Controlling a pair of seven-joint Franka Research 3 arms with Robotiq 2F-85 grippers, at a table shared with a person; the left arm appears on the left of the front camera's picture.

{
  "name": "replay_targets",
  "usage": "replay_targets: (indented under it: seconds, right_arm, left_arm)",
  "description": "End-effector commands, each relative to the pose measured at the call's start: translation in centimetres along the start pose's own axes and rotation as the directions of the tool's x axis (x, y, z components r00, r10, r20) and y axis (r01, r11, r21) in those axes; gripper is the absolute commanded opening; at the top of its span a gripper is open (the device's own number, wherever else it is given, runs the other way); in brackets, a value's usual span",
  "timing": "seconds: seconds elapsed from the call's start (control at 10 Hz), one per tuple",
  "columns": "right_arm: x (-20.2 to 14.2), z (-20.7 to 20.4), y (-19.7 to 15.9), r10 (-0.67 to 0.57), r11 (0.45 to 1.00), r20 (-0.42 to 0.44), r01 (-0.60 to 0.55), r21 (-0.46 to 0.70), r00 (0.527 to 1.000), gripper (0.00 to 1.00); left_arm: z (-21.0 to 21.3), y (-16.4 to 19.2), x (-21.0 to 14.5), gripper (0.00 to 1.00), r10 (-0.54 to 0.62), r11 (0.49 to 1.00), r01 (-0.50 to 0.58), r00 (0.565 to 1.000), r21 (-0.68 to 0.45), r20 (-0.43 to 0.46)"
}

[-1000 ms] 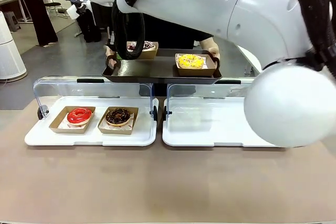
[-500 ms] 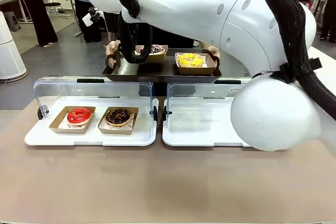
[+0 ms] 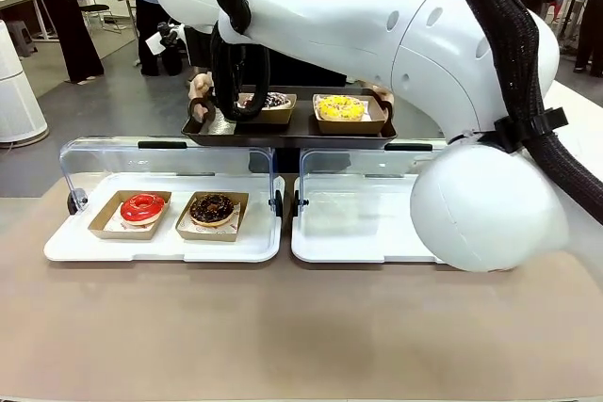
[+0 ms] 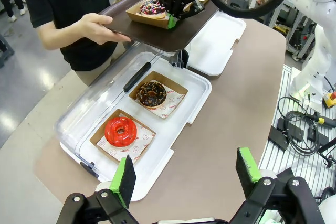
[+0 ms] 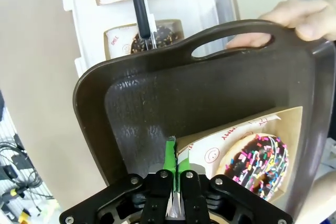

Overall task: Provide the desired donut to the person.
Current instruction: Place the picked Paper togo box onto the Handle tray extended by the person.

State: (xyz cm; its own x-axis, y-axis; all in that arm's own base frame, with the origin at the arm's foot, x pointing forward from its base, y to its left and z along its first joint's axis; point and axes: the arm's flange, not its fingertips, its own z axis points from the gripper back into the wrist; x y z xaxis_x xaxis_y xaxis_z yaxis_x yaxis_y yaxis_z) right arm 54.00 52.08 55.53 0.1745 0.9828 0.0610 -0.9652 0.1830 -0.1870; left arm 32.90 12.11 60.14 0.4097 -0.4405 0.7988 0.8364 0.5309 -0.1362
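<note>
Over the far edge of the counter [image 3: 283, 327], I see the person [image 4: 63, 3] holding a dark tray [image 3: 287, 129] by its handles. My right gripper [image 5: 176, 169] is down on that tray, jaws pressed together on the corner of the paper boat [image 5: 247, 145] that carries the sprinkle donut [image 5: 260, 163]. In the right wrist view the green pads [image 5: 169, 156] pinch the boat's white liner and card edge, with almost no gap between them. The boat sits on the tray floor at the left end as I look across; a second boat with the yellow donut [image 3: 341, 107] sits at the tray's right end. One bare hand [image 4: 100, 27] grips the tray's near handle in the left wrist view.

My left gripper [image 4: 184, 174] hangs well above the counter with jaws spread wide and nothing between them. Below it, the left display tray [image 3: 160, 247] has its clear lid [image 3: 170, 162] raised and holds the red donut [image 3: 142, 206] and the chocolate donut [image 3: 212, 208] side by side, each in its own boat. The white tray [image 3: 363, 233] just beside it is bare.
</note>
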Motion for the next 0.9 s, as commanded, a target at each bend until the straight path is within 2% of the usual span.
replay_targets:
  seconds: [0.0,0.1,0.2,0.3,0.4,0.6,0.7,0.8]
  right_arm:
    - [4.0,1.1,-3.3,-0.009,1.0,0.017,0.009,0.02,1.0,0.02]
    - [3.9,1.0,-3.3,-0.006,1.0,0.023,0.006,0.02,1.0,0.02]
    - [3.9,1.1,-3.3,-0.014,1.0,0.04,0.013,0.017,0.999,0.53]
    - [3.9,1.2,-3.3,0.001,1.0,0.046,-0.002,0.015,0.999,0.6]
    - [3.9,1.4,-3.3,0.003,1.0,0.053,-0.003,0.011,0.999,1.0]
    - [3.9,1.9,-3.2,0.008,1.0,0.061,-0.008,0.001,0.998,1.0]
    - [3.9,2.2,-3.2,0.007,1.0,0.065,-0.007,-0.005,0.998,0.83]
    - [3.9,2.3,-3.2,0.009,1.0,0.067,-0.008,-0.006,0.998,0.94]
  left_arm:
    - [0.1,-0.1,0.0,1.0,0.0,1.0,0.0,1.0,-0.005,0.007]
    - [0.1,-0.1,0.0,1.0,0.0,1.0,0.0,1.0,-0.005,0.007]
    - [0.1,-0.1,0.0,1.0,0.0,1.0,0.0,1.0,-0.005,0.007]
    - [0.1,-0.1,0.0,1.0,0.0,1.0,0.0,1.0,-0.005,0.007]
    - [0.1,-0.1,0.0,1.0,0.0,1.0,0.0,1.0,-0.005,0.007]
    - [0.1,-0.1,0.0,1.0,0.0,1.0,0.0,1.0,-0.005,0.007]
    - [0.1,-0.1,0.0,1.0,0.0,1.0,0.0,1.0,-0.005,0.007]
    - [0.1,-0.1,0.0,1.0,0.0,1.0,0.0,1.0,-0.005,0.007]
